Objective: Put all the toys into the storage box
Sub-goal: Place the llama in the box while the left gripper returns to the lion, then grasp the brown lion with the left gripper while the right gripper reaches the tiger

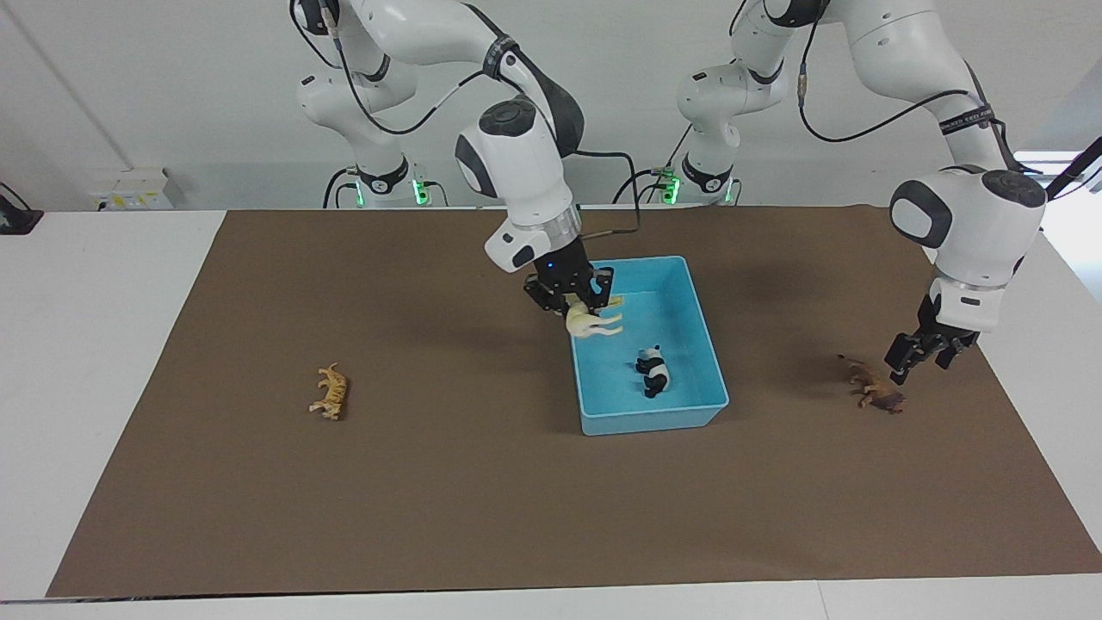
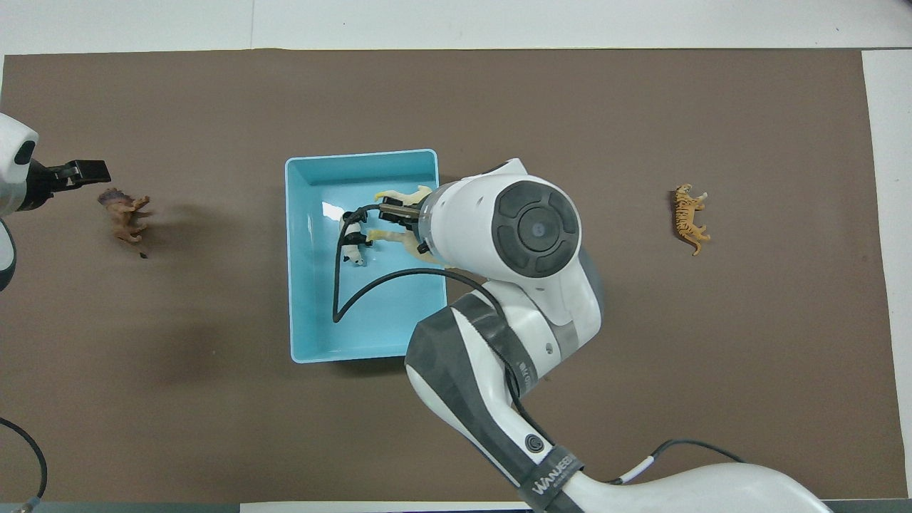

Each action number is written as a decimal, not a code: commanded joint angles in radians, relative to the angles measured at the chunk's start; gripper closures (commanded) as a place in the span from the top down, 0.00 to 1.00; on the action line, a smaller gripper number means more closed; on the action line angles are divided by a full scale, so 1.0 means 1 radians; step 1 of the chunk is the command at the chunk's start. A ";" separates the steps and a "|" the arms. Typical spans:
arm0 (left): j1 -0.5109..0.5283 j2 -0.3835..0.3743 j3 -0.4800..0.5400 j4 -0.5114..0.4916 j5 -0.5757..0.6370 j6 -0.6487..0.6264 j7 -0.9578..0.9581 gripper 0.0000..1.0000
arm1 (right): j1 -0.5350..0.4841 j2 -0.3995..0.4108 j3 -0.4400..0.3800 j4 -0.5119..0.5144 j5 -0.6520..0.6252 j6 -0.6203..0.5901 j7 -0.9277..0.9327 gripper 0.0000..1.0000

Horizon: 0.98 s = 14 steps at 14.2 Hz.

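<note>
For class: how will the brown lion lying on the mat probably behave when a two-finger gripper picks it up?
The lion looks like moulded plastic, so probably stiff and light. It lies on its side with its legs sticking out, so it should not roll. Its small, uneven body may twist between the left gripper's open fingers when they close.

White table [image 1: 86,344], brown mat [image 1: 430,499] across it, plain white wall [image 1: 172,86] (socket box [image 1: 131,189] low), bright window [image 1: 1033,176]

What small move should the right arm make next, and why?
Probably open the right gripper: it holds the cream horse over the blue storage box, to one side of where the panda lies, so release should drop it inside.
</note>
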 commanded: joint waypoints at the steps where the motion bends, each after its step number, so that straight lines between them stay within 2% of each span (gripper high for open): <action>1: 0.010 0.059 -0.012 -0.007 0.021 0.083 0.004 1.00 | 0.077 0.115 -0.001 0.120 0.045 0.053 0.083 0.67; 2: 0.002 0.084 -0.012 -0.007 0.021 0.116 0.002 1.00 | 0.076 0.120 -0.004 0.123 0.037 0.039 0.085 1.00; 4: -0.007 0.099 -0.012 -0.011 0.021 0.136 0.002 1.00 | 0.059 0.117 -0.013 0.141 0.028 -0.071 0.082 1.00; 5: -0.007 0.098 -0.012 -0.025 0.021 0.136 0.011 1.00 | 0.033 0.109 -0.033 0.140 0.020 -0.088 0.076 1.00; 6: -0.006 0.098 -0.012 -0.033 0.021 0.136 0.015 1.00 | -0.026 0.074 -0.044 0.134 0.017 -0.123 0.050 1.00; 9: 0.005 0.095 -0.012 -0.105 0.021 0.186 0.015 1.00 | -0.209 0.015 -0.047 0.142 0.017 -0.303 -0.253 1.00; 12: 0.007 0.088 -0.012 -0.132 0.021 0.196 0.015 1.00 | -0.326 0.005 -0.048 0.111 0.016 -0.331 -0.355 1.00; 14: 0.008 0.088 -0.012 -0.126 0.021 0.187 0.015 0.54 | -0.384 -0.020 -0.050 0.045 0.016 -0.321 -0.363 1.00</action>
